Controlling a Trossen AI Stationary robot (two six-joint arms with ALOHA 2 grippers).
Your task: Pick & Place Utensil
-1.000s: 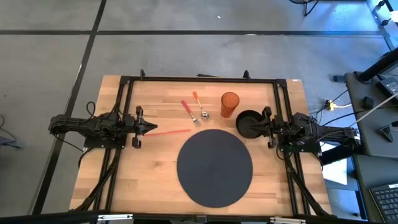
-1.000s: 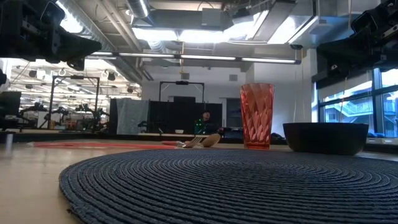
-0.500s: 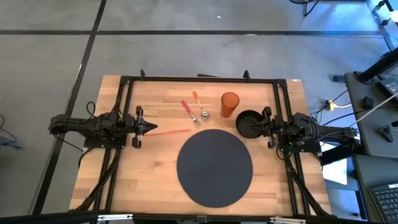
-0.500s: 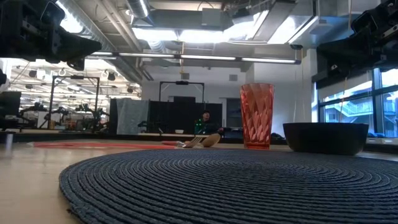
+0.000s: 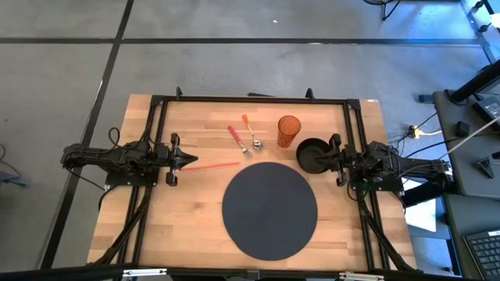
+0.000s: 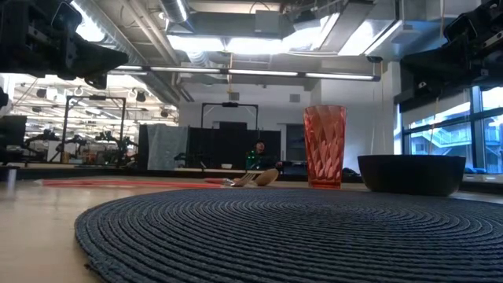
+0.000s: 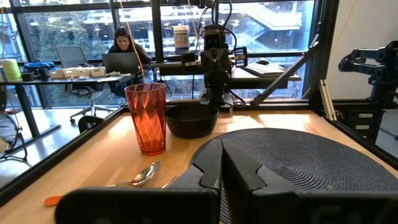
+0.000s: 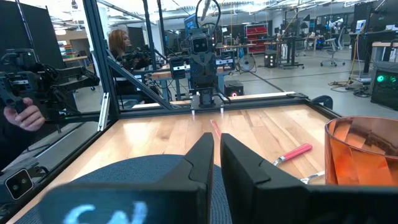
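Three utensils lie flat on the wooden table: a thin red one (image 5: 215, 165), a red-handled fork (image 5: 237, 139) and an orange-handled spoon (image 5: 250, 132), which also shows in the left wrist view (image 7: 142, 175). My left gripper (image 5: 192, 160) is shut and empty. It hangs above the red utensil's left end, at the table's left. My right gripper (image 5: 326, 159) is shut and empty, above the right rim of the black bowl (image 5: 312, 154). Their shut fingers show in the wrist views: left gripper (image 7: 222, 167), right gripper (image 8: 216, 157).
An orange faceted cup (image 5: 288, 131) stands just left of the bowl at the far side. A round dark woven placemat (image 5: 269, 209) lies in the table's near middle. A black frame (image 5: 250, 100) runs around the table's edges. People sit in the room beyond.
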